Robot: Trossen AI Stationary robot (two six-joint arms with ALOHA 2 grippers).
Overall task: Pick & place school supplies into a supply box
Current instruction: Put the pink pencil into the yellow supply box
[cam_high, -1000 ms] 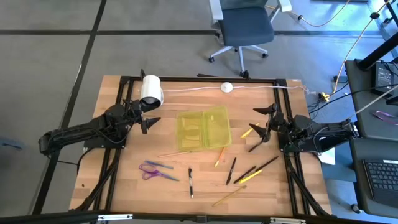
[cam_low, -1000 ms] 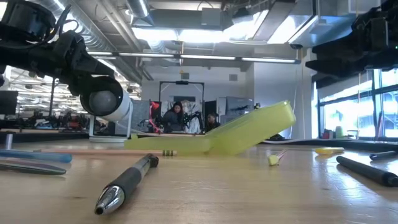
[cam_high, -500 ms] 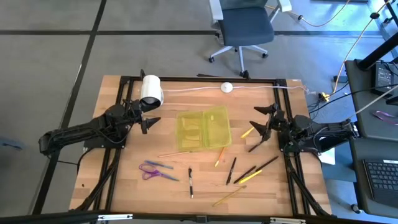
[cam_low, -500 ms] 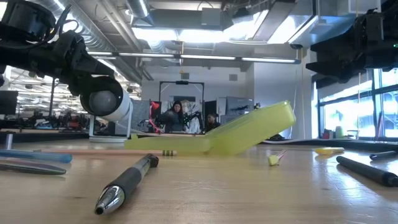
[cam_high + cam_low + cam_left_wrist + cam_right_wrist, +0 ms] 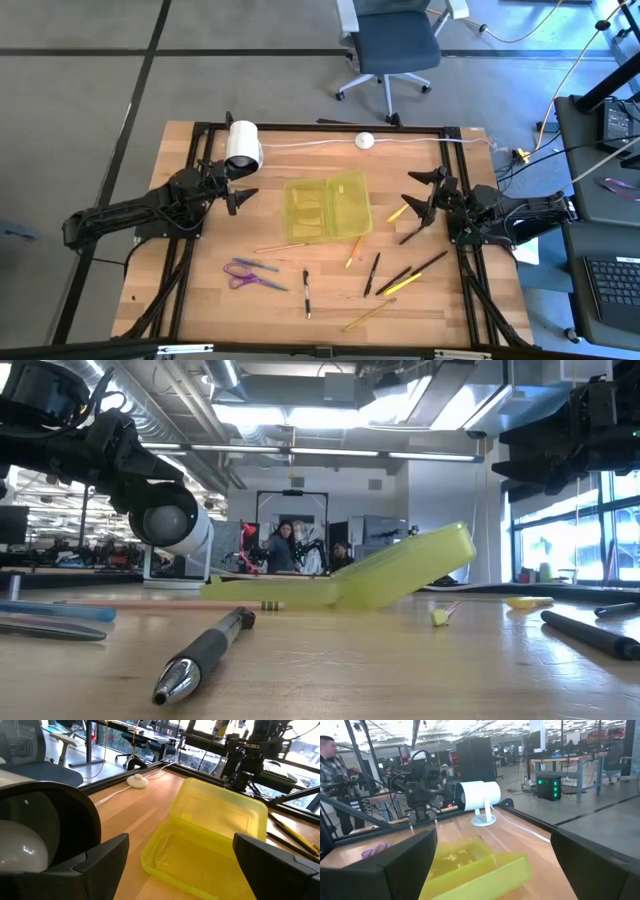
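The yellow-green supply box (image 5: 327, 208) lies open in the table's middle, its lid (image 5: 410, 563) tilted up; it also shows in the left wrist view (image 5: 210, 845) and the right wrist view (image 5: 475, 865). Pens and pencils lie scattered near it: a black pen (image 5: 306, 293), an orange pencil (image 5: 353, 250), dark pens (image 5: 372, 273), a yellow one (image 5: 398, 212). The purple-and-blue scissors (image 5: 250, 274) lie toward the near left. My left gripper (image 5: 238, 193) hovers open left of the box. My right gripper (image 5: 418, 196) hovers open right of it.
A white lamp stands at the far left, close to my left gripper. A white puck (image 5: 364, 140) on a cable sits at the far edge. A long pencil (image 5: 278, 246) lies near the box. People stand in the room beyond the table (image 5: 283, 547).
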